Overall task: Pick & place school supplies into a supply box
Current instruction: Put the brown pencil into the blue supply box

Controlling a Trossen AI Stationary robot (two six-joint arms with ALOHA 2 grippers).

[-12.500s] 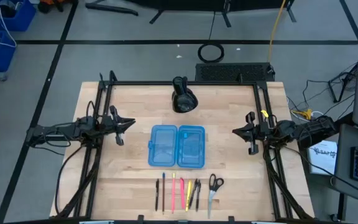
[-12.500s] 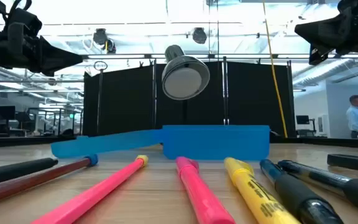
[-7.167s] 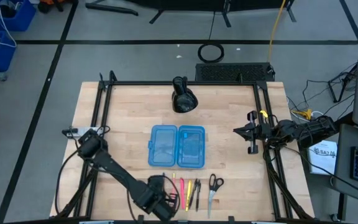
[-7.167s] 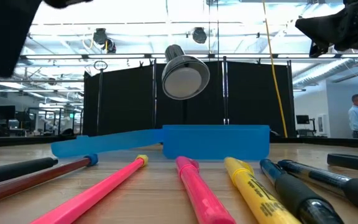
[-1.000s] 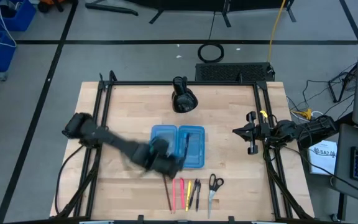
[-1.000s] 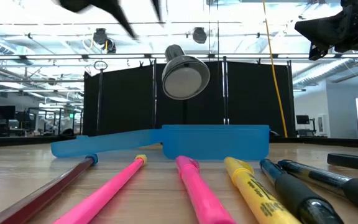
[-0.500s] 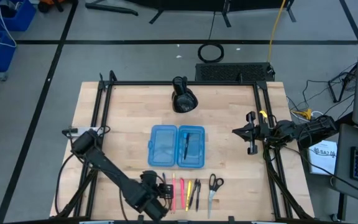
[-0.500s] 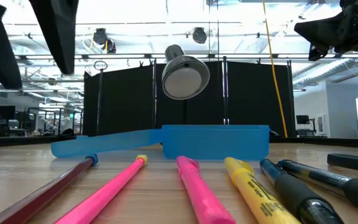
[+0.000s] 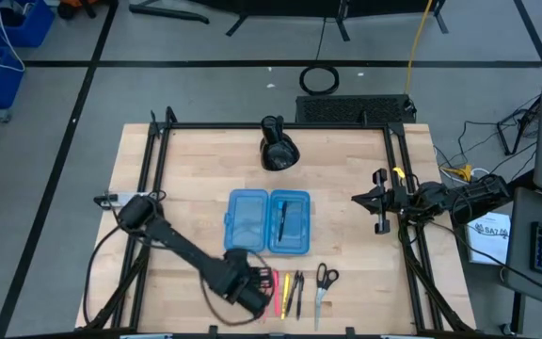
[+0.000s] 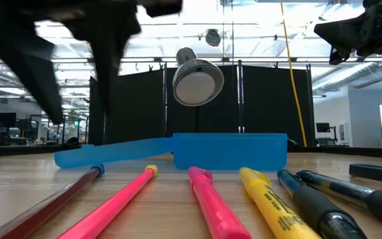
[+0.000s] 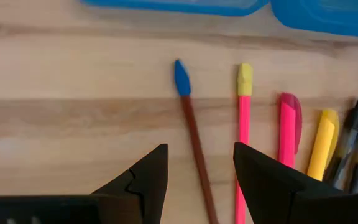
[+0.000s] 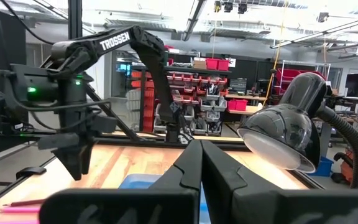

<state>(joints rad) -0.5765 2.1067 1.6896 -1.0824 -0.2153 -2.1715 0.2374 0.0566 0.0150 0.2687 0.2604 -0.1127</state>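
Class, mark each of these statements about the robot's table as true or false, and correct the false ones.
1. The left claw is open above the brown pencil. True.
2. The blue supply box is closed. False: it lies open, both halves showing.
3. A black pen lies in the box's right half. True.
4. The right claw is holding the scissors. False: it is shut on nothing, at the table's right edge; the scissors lie on the table.
5. The scissors are at the right end of the row of supplies. True.
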